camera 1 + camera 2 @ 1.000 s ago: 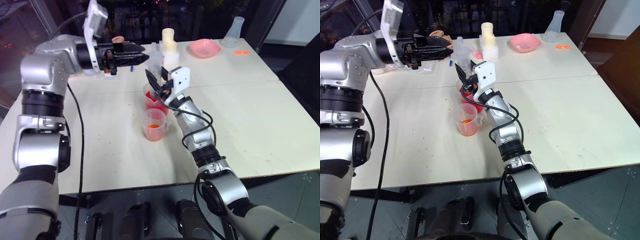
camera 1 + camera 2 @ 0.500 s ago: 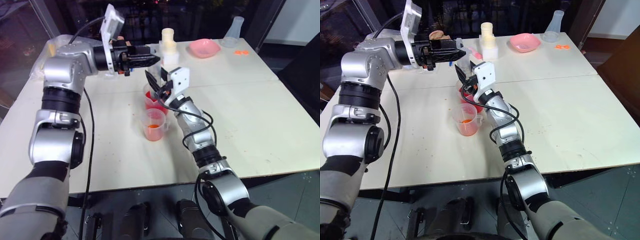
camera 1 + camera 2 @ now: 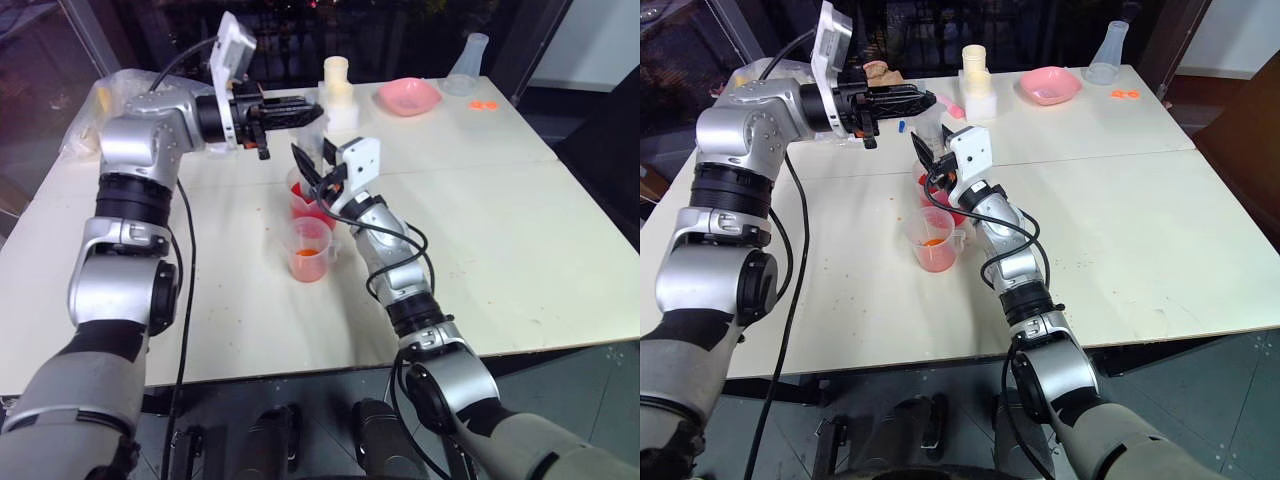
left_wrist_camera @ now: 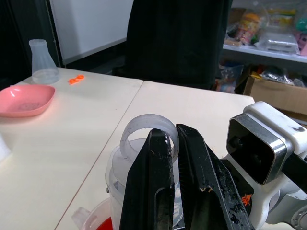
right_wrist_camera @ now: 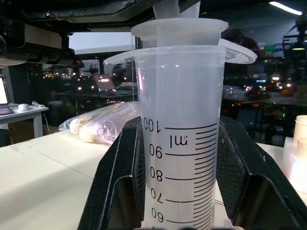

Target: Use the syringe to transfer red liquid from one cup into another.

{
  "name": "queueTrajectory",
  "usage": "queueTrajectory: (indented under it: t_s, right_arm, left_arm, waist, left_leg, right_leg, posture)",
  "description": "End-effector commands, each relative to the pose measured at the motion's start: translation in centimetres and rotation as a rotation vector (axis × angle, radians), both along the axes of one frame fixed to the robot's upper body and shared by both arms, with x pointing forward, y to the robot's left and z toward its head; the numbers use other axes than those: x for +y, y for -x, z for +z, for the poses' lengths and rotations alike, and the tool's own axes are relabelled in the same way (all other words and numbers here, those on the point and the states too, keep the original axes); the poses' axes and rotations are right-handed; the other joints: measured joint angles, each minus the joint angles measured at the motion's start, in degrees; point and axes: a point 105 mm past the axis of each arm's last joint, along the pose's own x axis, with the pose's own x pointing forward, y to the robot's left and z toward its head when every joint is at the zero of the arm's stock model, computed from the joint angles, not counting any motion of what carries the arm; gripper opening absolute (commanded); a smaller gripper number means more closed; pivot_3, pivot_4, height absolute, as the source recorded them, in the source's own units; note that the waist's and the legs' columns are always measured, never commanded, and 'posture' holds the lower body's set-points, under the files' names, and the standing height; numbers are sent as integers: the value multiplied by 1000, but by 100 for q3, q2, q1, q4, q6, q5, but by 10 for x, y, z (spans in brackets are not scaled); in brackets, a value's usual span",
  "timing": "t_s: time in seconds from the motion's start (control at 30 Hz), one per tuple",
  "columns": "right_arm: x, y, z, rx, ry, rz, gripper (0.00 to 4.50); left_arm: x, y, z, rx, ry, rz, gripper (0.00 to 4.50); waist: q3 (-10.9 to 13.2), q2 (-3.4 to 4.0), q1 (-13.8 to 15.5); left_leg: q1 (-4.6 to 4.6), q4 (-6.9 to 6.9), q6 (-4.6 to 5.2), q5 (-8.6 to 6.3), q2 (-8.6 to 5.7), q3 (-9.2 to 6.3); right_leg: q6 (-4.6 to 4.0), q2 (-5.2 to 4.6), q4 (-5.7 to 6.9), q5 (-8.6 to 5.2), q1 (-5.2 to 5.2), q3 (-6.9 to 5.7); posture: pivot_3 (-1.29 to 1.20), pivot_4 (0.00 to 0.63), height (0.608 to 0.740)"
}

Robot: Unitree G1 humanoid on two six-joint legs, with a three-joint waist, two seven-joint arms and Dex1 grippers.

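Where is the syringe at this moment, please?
The syringe stands upright over the larger cup near the table's middle, its barrel held by the right tool, its plunger top pinched by the left tool.

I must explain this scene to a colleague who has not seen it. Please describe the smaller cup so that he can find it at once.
Start at the pale table and find the two clear cups near its middle, just beside the right hand. The smaller cup is the one nearer the robot. It is narrower than the larger cup behind it, holds only a shallow orange-red layer, and no syringe stands in it.
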Motion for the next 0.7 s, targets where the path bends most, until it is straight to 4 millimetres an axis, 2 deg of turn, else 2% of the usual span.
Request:
queueTrajectory:
  t_s: [0.03, 0.37, 0.7]
  right_arm:
    - [7, 9, 19, -61, -21, 26, 1358]
    - [11, 8, 2, 19, -14, 62, 1358]
    - [13, 9, -12, 46, 1, 65, 1358]
  left_arm:
    - [-6, 4, 17, -56, 8, -19, 15]
    - [-7, 5, 48, -130, 60, -9, 15]
    - [-8, 9, 67, -173, 96, -18, 15]
  waist:
    - [0, 0, 1]
    - [0, 0, 1]
    - [0, 0, -2]
  left_leg:
    - [0, 0, -1, 1, 0, 0]
    - [0, 0, 1, -1, 0, 0]
    - [0, 0, 1, -1, 0, 1]
  right_leg:
    - [0, 0, 0, 0, 0, 0]
    - [0, 0, 0, 0, 0, 0]
    - [0, 0, 1, 0, -1, 0]
  posture:
    - [0, 150, 740]
    - [0, 150, 740]
    - [0, 150, 740]
